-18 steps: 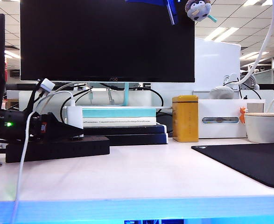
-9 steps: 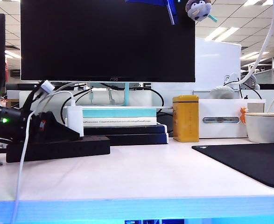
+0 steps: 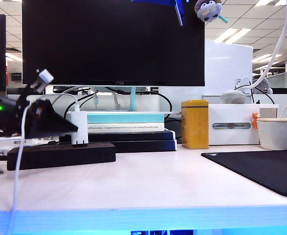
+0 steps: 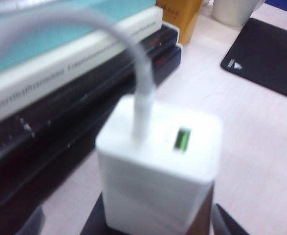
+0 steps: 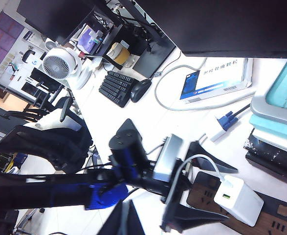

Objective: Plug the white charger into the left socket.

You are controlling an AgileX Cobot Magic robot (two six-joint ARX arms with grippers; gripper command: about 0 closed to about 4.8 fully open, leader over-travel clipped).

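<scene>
The charger [image 3: 79, 128] stands upright on the power strip [image 3: 60, 155] at the lower left of the exterior view, seated in a socket near the strip's right end; which outlet it is cannot be told from this angle. Its thin white cable [image 3: 17, 161] arcs up from its top, over the left gripper [image 3: 65, 128], and drops down past the worktop [image 3: 148, 181] edge. The left gripper hangs just left of the charger, fingers spread wide and apart from the block, one dark finger [image 3: 50, 125] pointing toward it.

In the left wrist view the charger [image 4: 159, 169] fills the middle of the frame, blurred, with its green port upward and the cable [image 4: 128, 58] rising from beside it; dark finger tips [image 4: 229, 226] show at the lower corners, clear of its sides. Stacked books [image 4: 60, 98] lie behind it.

The right wrist view looks down on the left arm from above: the charger [image 5: 238, 199] sits on the strip [image 5: 270, 218] at the lower right, with the left gripper [image 5: 209, 193] open around its near end, not touching. The right gripper itself barely shows there, only a dark tip [image 5: 123, 220] at the bottom edge; it is nearly closed

A monitor [image 3: 113, 43], yellow tin [image 3: 194, 124] and black mat [image 3: 260, 169] fill the rest of the exterior view
</scene>
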